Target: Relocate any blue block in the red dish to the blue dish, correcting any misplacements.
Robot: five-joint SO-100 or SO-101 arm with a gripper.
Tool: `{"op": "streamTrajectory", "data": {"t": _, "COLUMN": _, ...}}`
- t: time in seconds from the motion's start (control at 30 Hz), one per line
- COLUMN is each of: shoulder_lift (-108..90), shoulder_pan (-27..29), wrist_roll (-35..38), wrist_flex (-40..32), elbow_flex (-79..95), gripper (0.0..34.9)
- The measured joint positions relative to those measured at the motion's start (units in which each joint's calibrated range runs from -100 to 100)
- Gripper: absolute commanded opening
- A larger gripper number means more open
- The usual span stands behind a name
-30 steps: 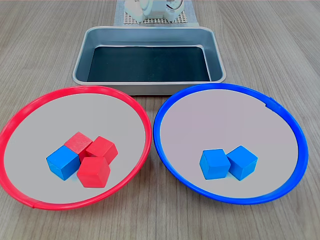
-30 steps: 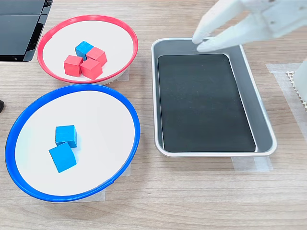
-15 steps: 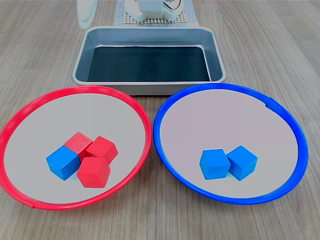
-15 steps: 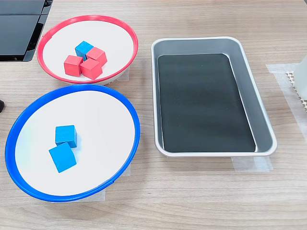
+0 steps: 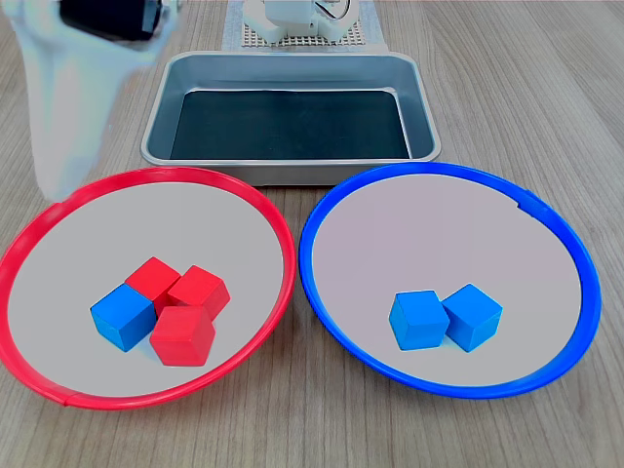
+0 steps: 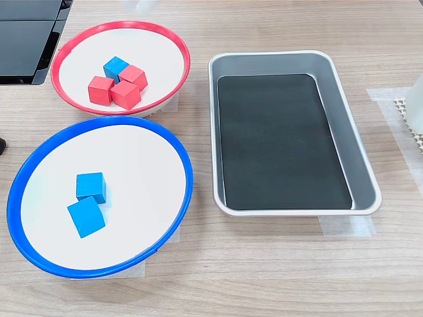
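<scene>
One blue block (image 5: 122,315) (image 6: 115,67) lies inside the red dish (image 5: 283,244) (image 6: 59,53), pressed against three red cubes (image 5: 185,334) (image 6: 125,94). Two more blue cubes (image 5: 419,319) (image 6: 90,186) rest side by side in the blue dish (image 5: 448,171) (image 6: 99,121). My gripper (image 5: 63,175) is a blurred white shape hanging over the far left rim of the red dish in the first exterior view. Its tip is well apart from the blocks. In the second exterior view only a sliver of the gripper (image 6: 142,5) shows at the top edge. The blur hides how its jaws stand.
A rectangular metal tray (image 5: 292,171) (image 6: 215,132) with a dark liner stands behind the dishes in the first exterior view, and nothing lies in it. The arm's white base (image 5: 292,19) sits beyond it. A black device (image 6: 26,39) lies at the second exterior view's top left.
The gripper has swung from over the metal tray across to the far rim of the red dish and come lower. No block has moved.
</scene>
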Motion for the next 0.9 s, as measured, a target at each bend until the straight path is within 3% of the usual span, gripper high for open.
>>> {"op": "streamTrajectory", "data": {"t": 0.2, "shoulder_lift": 8.4, "shoulder_pan": 0.4, "wrist_roll": 2.5, "wrist_flex": 0.2, "elbow_flex": -9.8, "gripper": 1.1}}
{"op": "streamTrajectory", "data": {"t": 0.33, "shoulder_lift": 11.7, "shoulder_pan": 0.4, "wrist_roll": 3.4, "wrist_flex": 0.3, "elbow_flex": -13.2, "gripper": 4.3}}
{"op": "streamTrajectory", "data": {"t": 0.5, "shoulder_lift": 14.2, "shoulder_pan": 0.4, "wrist_roll": 3.8, "wrist_flex": 0.3, "elbow_flex": -15.2, "gripper": 10.7}}
{"op": "streamTrajectory", "data": {"t": 0.6, "shoulder_lift": 15.0, "shoulder_pan": 0.0, "wrist_roll": 3.9, "wrist_flex": 1.1, "elbow_flex": -15.5, "gripper": 12.4}}
{"op": "streamTrajectory", "data": {"t": 0.9, "shoulder_lift": 15.3, "shoulder_pan": -2.3, "wrist_roll": 3.9, "wrist_flex": 4.6, "elbow_flex": -14.4, "gripper": 11.8}}
